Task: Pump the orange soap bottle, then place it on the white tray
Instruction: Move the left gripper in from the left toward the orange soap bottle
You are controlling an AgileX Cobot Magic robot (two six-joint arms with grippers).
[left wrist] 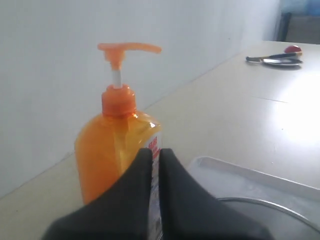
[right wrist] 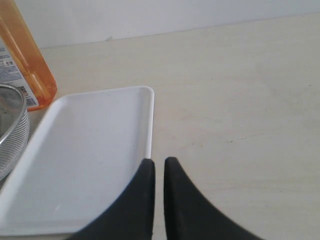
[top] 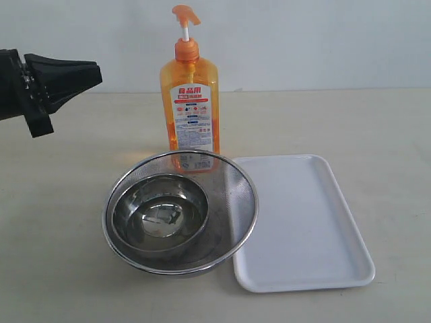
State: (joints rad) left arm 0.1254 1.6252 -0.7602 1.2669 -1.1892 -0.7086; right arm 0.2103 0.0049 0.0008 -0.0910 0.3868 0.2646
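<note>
The orange soap bottle stands upright at the back of the table, its pump head raised on the white stem. It also fills the left wrist view as the orange soap bottle. My left gripper hovers to the bottle's left, well above the table, shut and empty, clear of the bottle; it shows in its own view as the left gripper. The white tray lies flat to the bottle's front right. My right gripper is shut and empty above the tray's edge; the exterior view does not show it.
A steel mesh strainer with a smaller steel bowl inside sits directly in front of the bottle, touching the tray's left edge. Scissors lie far off on the table. A pale wall runs behind the table.
</note>
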